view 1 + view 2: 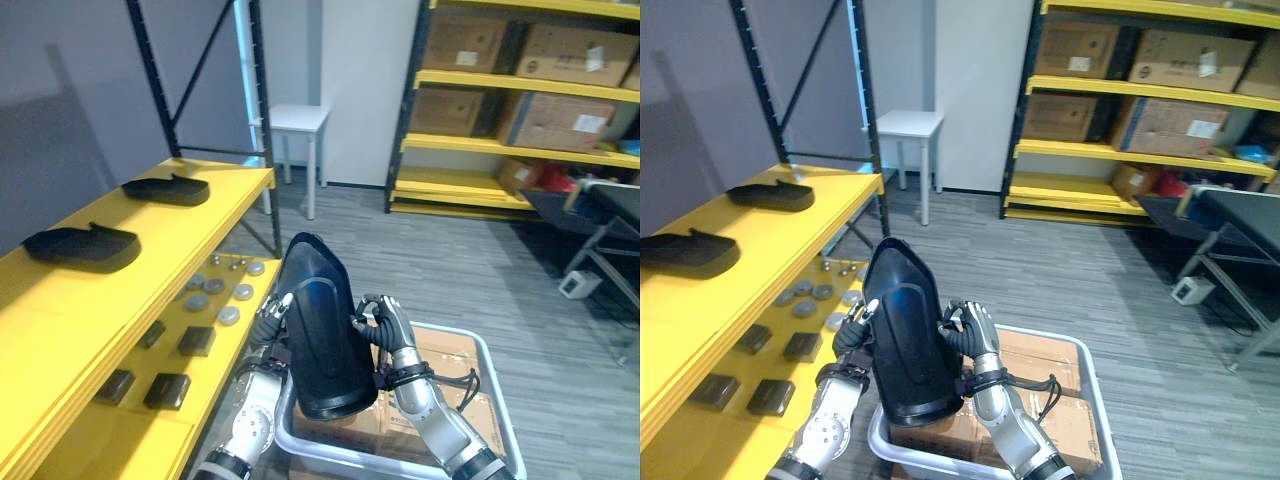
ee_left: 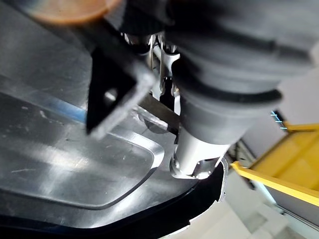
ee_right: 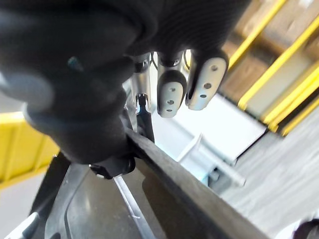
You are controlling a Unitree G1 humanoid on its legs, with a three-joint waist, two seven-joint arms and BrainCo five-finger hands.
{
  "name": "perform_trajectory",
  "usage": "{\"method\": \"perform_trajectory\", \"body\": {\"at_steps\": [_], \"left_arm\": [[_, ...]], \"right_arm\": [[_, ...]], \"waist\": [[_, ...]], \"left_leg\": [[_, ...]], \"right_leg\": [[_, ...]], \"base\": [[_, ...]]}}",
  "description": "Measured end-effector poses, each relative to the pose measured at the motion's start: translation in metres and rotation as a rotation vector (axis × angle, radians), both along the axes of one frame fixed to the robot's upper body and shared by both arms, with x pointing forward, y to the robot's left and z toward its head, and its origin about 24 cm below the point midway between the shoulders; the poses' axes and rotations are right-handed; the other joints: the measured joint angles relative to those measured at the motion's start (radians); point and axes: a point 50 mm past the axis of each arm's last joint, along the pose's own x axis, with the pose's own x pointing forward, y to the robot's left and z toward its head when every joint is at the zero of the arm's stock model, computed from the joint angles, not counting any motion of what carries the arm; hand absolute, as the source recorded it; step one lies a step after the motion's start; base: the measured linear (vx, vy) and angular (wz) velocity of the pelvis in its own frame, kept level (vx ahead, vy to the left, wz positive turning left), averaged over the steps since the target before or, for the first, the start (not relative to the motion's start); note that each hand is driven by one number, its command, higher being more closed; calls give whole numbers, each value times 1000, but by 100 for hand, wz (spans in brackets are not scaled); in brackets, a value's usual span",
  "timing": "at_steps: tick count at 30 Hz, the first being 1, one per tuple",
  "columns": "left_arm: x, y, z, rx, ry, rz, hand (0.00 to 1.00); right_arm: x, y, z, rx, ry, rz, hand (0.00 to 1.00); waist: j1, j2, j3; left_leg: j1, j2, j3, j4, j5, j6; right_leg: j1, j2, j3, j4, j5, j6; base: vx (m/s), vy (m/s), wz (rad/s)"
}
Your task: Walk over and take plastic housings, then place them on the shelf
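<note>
housing point(image 1: 320, 330) upright, just right of shelf point(image 1: 190, 240) | my left hand point(image 1: 274, 312) and right hand point(image 1: 385, 322) curled on its edges | risk: edge-only grip, it may slip or clip the shelf lip

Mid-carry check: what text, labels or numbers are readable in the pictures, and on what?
Nothing can be read in any view.
White labels on the cardboard boxes on the far rack: too small to read.
Dark print on those boxes: blurred.
Black housing, held by the left hand and the right hand: no marking shows.
</note>
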Motion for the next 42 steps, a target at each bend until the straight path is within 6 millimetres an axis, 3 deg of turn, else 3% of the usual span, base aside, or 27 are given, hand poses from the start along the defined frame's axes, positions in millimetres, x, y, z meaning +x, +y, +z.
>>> {"method": "perform_trajectory", "body": {"at_steps": [3, 8, 10, 12, 13, 14, 15, 16, 17, 20, 21, 22, 23, 24, 25, 26, 27, 28, 29, 30, 31, 32, 34, 35, 36, 38, 42], "left_arm": [[-11, 10, -3, 45, -12, 20, 100], [-21, 21, -4, 91, -28, 48, 100], [-23, 20, -1, 115, -47, 54, 100], [-22, 19, 3, 130, -62, 66, 100], [-21, 18, 9, 130, -97, 95, 100], [-21, 17, 10, 129, -103, 100, 100], [-21, 17, 14, 142, -124, 116, 100], [-22, 16, 17, 147, -136, 126, 100], [-29, 19, 25, 159, -170, 157, 100], [-50, 33, 46, 255, -263, 234, 100], [-55, 39, 54, 302, -300, 266, 100], [-56, 41, 57, 321, -314, 281, 100], [-58, 44, 65, 368, -345, 310, 100], [-61, 47, 71, 404, -365, 329, 100], [-64, 48, 72, 419, -370, 338, 100], [-68, 49, 75, 455, -382, 354, 100], [-69, 49, 77, 472, -390, 361, 100], [-70, 50, 82, 497, -410, 377, 100], [-70, 50, 85, 521, -421, 392, 100], [-70, 50, 85, 523, -423, 394, 100], [-70, 50, 86, 528, -425, 395, 100], [-69, 50, 88, 538, -438, 393, 100], [-69, 48, 89, 557, -454, 377, 100], [-68, 45, 90, 571, -465, 350, 100], [-67, 45, 92, 587, -474, 340, 100], [-70, 43, 85, 573, -443, 335, 100], [-68, 41, 80, 580, -413, 312, 100]], "right_arm": [[-4, 8, -3, -4, 20, 51, 100], [-8, 16, -6, 7, 48, 104, 100], [-8, 16, -6, 26, 54, 107, 100], [-6, 15, -4, 42, 57, 105, 100], [-1, 15, 3, 38, 27, 116, 100], [0, 15, 5, 42, 23, 118, 100], [2, 15, 9, 54, 10, 122, 100], [3, 15, 11, 63, 3, 125, 100], [4, 18, 17, 95, -8, 150, 100], [-3, 34, 28, 188, -23, 225, 100], [-4, 42, 31, 234, -13, 246, 100], [-5, 45, 32, 257, -10, 252, 100], [-5, 50, 35, 293, -2, 263, 100], [-6, 54, 37, 318, 2, 274, 100], [-6, 56, 37, 324, 7, 283, 100], [-6, 58, 38, 330, 17, 301, 100], [-6, 59, 39, 337, 18, 308, 100], [-6, 62, 42, 348, 14, 315, 0], [-6, 62, 43, 360, 14, 318, 0], [-6, 62, 43, 367, 19, 319, 0], [-7, 62, 43, 377, 24, 327, 0], [-10, 59, 45, 402, 21, 333, 0], [-13, 55, 45, 438, 33, 334, 0], [-15, 51, 42, 467, 57, 331, 0], [-17, 49, 42, 487, 65, 339, 0], [-20, 46, 35, 511, 107, 351, 0], [-30, 40, 47, 544, 76, 405, 0]], "waist": [[37, 5, 3], [35, 23, 6], [33, 38, 9], [27, 35, 6], [30, 57, 4], [29, 62, 3], [31, 73, -3], [32, 82, -7], [37, 106, -16], [65, 115, -16], [69, 93, -16], [70, 90, -16], [87, 86, -13], [98, 82, -10], [101, 82, -10], [103, 84, -7], [97, 87, -3], [76, 97, 6], [54, 91, 16], [48, 93, 24], [31, 90, 26], [22, 84, 29], [3, 74, 31], [5, 54, 30], [10, 20, 38], [15, 44, 30], [12, 40, 27]], "left_leg": [[-8, 0, -18, 18, -4, -5], [-42, -3, -39, 31, -12, -12], [-79, -7, -58, 17, 12, 12], [-100, 17, 80, -49, 20, 160], [-152, 96, 387, -22, 14, 251], [-157, 110, 441, -17, 14, 250], [-177, 157, 624, 23, 11, 236], [-182, 173, 700, 48, 9, 232], [-182, 177, 759, 56, 51, 180], [-182, 95, 656, 34, 194, 109], [-192, 33, 617, 27, 177, 125], [-201, 7, 596, 23, 165, 133], [-209, -41, 560, 14, 154, 151], [-202, -84, 528, 0, 148, 165], [-193, -103, 510, -8, 144, 176], [-162, -128, 478, -22, 128, 194], [-154, -130, 457, -25, 121, 198], [-141, -127, 407, -36, 115, 201], [-110, -130, 364, -58, 115, 202], [-91, -133, 348, -69, 114, 203], [-67, -144, 316, -83, 110, 207], [-53, -160, 282, -86, 106, 205], [-40, -187, 228, -84, 106, 199], [-35, -220, 200, -78, 100, 194], [-21, -257, 187, -80, 96, 194], [-27, -238, 168, -83, 86, 184], [-37, -205, 168, -102, 85, 173]], "right_leg": [[11, 3, -10, 0, -2, -1], [2, 5, -19, 0, -10, 3], [-9, 3, -64, 2, -8, 2], [-8, -24, -158, 6, -6, -4], [13, -41, -289, 5, -16, 0], [19, -44, -313, 5, -17, 1], [45, -62, -401, 6, -22, 8], [62, -69, -444, 6, -25, 11], [104, -78, -530, 15, -27, 15], [165, -147, -620, 82, -56, 55], [181, -202, -669, 137, -57, 55], [180, -232, -685, 180, -57, 55], [167, -306, -692, 302, -51, 46], [155, -384, -687, 431, -21, 6], [150, -417, -685, 488, 8, -32], [126, -473, -639, 611, 100, -163], [95, -472, -563, 674, 70, -149], [2, -401, -376, 784, -76, -79], [-62, -305, -243, 817, -207, -66], [-88, -256, -185, 803, -248, -50], [-127, -163, -94, 734, -294, -22], [-167, -91, -23, 648, -315, -17], [-204, -12, 92, 511, -316, -10], [-210, -9, 116, 431, -258, -53], [-216, -35, 103, 395, -201, -53], [-178, -18, 75, 315, -188, -54], [-120, 32, 61, 151, -112, -64]], "base": [[-80, 1, 16], [-97, 15, 11], [-65, -29, 65], [-31, -106, 155], [1, -113, 177], [57, -142, 233], [89, -21, 158], [196, 34, 225], [184, 104, 161], [234, 219, 124], [251, 267, 126], [282, 308, 140], [326, 375, 130], [322, 377, 121], [231, 288, 105], [172, 201, 75], [193, 164, 97], [195, 77, 103], [240, 67, 101], [236, 68, 96], [220, 58, 92], [176, 22, 95], [158, -56, 105], [143, -97, 107], [104, -104, 74], [178, -106, 25], [129, -55, -8]]}}
